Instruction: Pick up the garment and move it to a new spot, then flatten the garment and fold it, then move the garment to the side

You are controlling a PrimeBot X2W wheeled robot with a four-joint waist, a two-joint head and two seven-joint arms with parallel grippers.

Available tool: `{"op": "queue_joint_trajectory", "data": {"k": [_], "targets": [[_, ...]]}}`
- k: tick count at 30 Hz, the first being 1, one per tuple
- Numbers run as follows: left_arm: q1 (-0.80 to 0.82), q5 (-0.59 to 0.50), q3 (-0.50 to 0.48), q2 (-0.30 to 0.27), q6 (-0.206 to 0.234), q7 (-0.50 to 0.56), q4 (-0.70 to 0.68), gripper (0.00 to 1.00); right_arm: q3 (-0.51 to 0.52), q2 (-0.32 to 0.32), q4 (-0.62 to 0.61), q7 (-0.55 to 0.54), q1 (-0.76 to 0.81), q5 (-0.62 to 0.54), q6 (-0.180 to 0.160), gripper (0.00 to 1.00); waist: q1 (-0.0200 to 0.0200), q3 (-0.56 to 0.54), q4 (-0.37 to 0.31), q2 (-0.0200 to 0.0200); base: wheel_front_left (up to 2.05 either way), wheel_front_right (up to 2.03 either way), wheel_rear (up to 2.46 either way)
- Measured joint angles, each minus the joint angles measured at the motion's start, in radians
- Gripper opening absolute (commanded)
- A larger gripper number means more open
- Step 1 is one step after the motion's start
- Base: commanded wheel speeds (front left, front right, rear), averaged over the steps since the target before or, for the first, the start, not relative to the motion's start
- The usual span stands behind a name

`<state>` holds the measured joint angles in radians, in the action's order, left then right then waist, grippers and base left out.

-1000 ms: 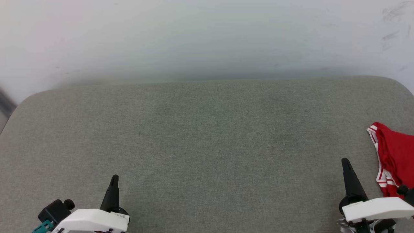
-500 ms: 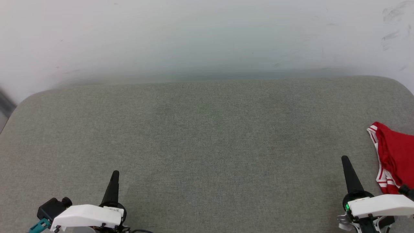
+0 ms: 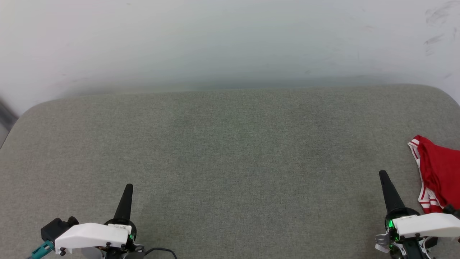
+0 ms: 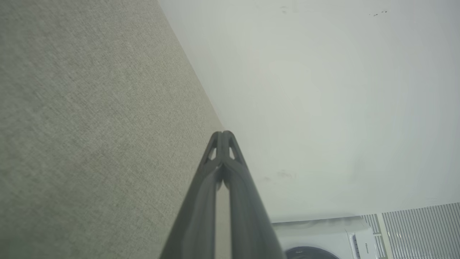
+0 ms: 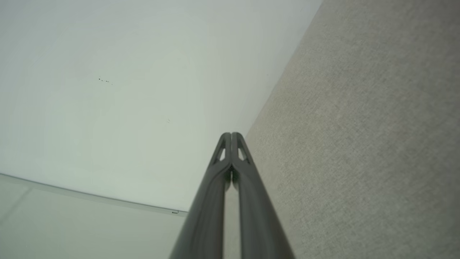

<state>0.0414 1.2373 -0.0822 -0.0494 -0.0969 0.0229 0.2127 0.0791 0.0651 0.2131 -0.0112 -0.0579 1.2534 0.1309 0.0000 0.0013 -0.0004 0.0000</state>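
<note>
Garment (image 3: 440, 169) bunched at 3 o'clock on the worktop (image 3: 230, 162), near right claw (image 3: 383, 175); left claw (image 3: 128, 187) at 7 o'clock; both clenched, empty. It is partly out of view, so a grab may miss

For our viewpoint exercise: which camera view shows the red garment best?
The head view: the garment lies at the right edge, partly cut off, red with striped trim. Both wrist views face grey cushion and white wall instead.

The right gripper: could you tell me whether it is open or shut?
Shut. The right gripper shows both fingers touching at the tips, with nothing between them.
</note>
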Motion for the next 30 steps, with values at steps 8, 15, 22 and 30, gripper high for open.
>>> {"op": "queue_joint_trajectory", "data": {"k": [8, 15, 22, 30], "targets": [[0.01, 0.074, -0.007, 0.0, -0.006, 0.018, 0.006, 0.0, 0.005, -0.001, 0.007, -0.017, -0.005, 0.072, 0.0, 0.0, 0.0, 0.0, 0.0, 0.0, 0.0, 0.0, 0.0], [0.024, 0.135, -0.014, 0.0, -0.01, 0.033, 0.011, 0.0, 0.009, -0.002, 0.012, -0.035, -0.016, 0.132, 0.0, 0.0, 0.0, 0.001, 0.0, 0.0, 0.0, 0.0, 0.0], [0.03, 0.193, -0.018, 0.0, -0.017, 0.046, 0.016, 0.0, 0.013, -0.003, 0.016, -0.051, -0.024, 0.187, 0.0, 0.0, 0.0, 0.001, 0.0, 0.0, 0.0, 0.0, 0.0], [0.045, 0.255, -0.021, 0.0, -0.021, 0.063, 0.021, 0.0, 0.017, -0.004, 0.021, -0.067, -0.027, 0.248, 0.0, 0.0, 0.0, 0.001, 0.0, 0.0, 0.0, 0.0, 0.0]]}}
